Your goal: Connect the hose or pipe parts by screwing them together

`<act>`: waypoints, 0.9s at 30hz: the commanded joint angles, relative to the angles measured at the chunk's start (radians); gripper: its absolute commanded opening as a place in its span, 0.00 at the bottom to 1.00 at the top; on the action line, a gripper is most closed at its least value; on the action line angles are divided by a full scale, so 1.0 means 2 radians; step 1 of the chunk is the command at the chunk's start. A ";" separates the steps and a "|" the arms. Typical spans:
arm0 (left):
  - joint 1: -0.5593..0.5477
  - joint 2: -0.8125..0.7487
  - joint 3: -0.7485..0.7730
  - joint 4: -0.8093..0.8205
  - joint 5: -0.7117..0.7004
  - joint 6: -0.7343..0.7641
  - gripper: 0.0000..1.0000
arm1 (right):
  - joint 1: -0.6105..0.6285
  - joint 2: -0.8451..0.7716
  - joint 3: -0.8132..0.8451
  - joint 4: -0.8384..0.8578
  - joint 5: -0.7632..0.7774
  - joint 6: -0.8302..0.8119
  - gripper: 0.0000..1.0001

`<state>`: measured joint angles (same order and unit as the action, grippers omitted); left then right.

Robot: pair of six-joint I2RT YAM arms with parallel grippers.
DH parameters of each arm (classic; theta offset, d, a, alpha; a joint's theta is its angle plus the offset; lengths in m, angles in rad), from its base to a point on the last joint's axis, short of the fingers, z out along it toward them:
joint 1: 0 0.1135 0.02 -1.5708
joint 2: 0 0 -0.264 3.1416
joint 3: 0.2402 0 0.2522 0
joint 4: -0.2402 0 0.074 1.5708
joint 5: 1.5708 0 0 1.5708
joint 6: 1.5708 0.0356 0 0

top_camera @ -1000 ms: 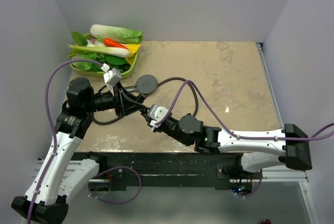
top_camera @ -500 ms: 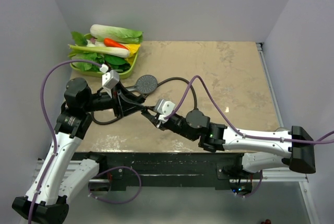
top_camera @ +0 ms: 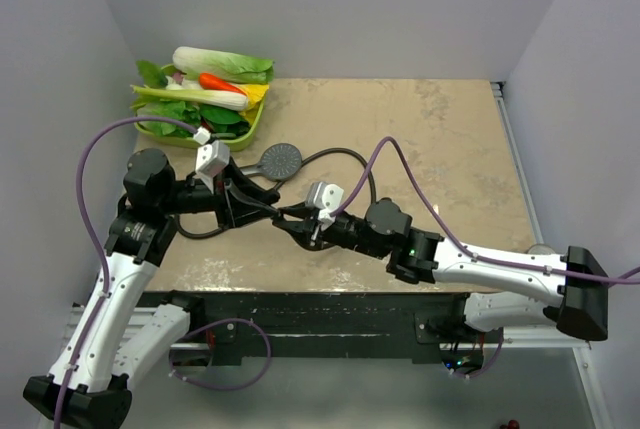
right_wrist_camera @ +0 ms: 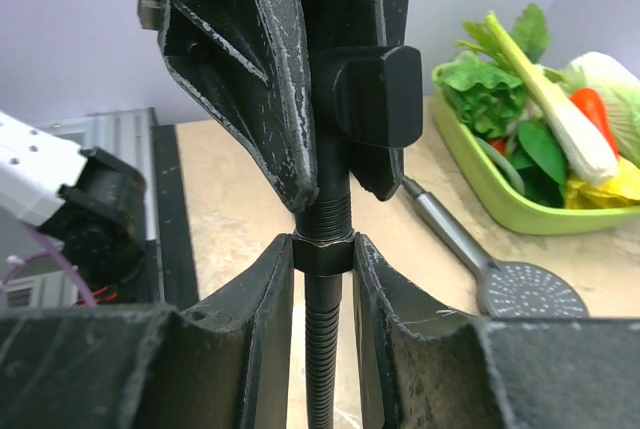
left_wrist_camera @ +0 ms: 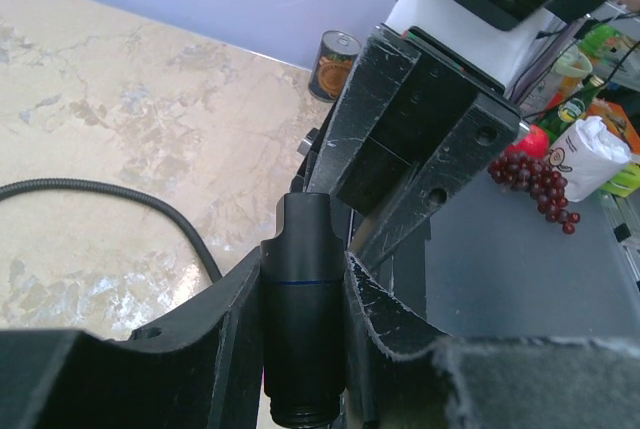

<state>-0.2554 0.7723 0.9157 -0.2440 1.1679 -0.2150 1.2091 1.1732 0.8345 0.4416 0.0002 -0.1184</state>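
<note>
In mid-air, the left gripper (left_wrist_camera: pixel 302 269) clenched a stiff dark fitting (left_wrist_camera: pixel 300 334); the right gripper (right_wrist_camera: pixel 322 249) pinched the limp hose (right_wrist_camera: pixel 320 359) by its hard nut (right_wrist_camera: pixel 322 255), likely the surest hold.

Matt black fitting (left_wrist_camera: pixel 300 319), ribbed hose (right_wrist_camera: pixel 320 369), mottled stone-look table (top_camera: pixel 430 139).

Both arms are wearing white shells with black round joints. A purple cable (top_camera: pixel 95 164) is looping over the left arm (top_camera: pixel 105 284), and another cable (top_camera: pixel 380 164) is looping over the right arm (top_camera: pixel 500 267). The black fingers (right_wrist_camera: pixel 250 79) are looking scratched, with small screw holes. A tiny green light (top_camera: pixel 410 246) is glowing on the right arm.
</note>
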 commanded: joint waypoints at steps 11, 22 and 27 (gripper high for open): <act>-0.007 0.010 0.010 -0.080 0.096 0.046 0.00 | -0.073 -0.039 0.003 0.143 -0.114 0.087 0.00; -0.007 0.023 0.028 -0.147 0.134 0.105 0.00 | -0.117 -0.016 0.006 0.190 -0.208 0.161 0.00; -0.010 0.040 0.046 -0.229 0.149 0.192 0.00 | -0.130 -0.004 0.010 0.222 -0.240 0.193 0.00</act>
<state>-0.2558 0.8310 0.9886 -0.4351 1.3319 0.0319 1.0008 1.1866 0.7959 0.5602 -0.4953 0.2012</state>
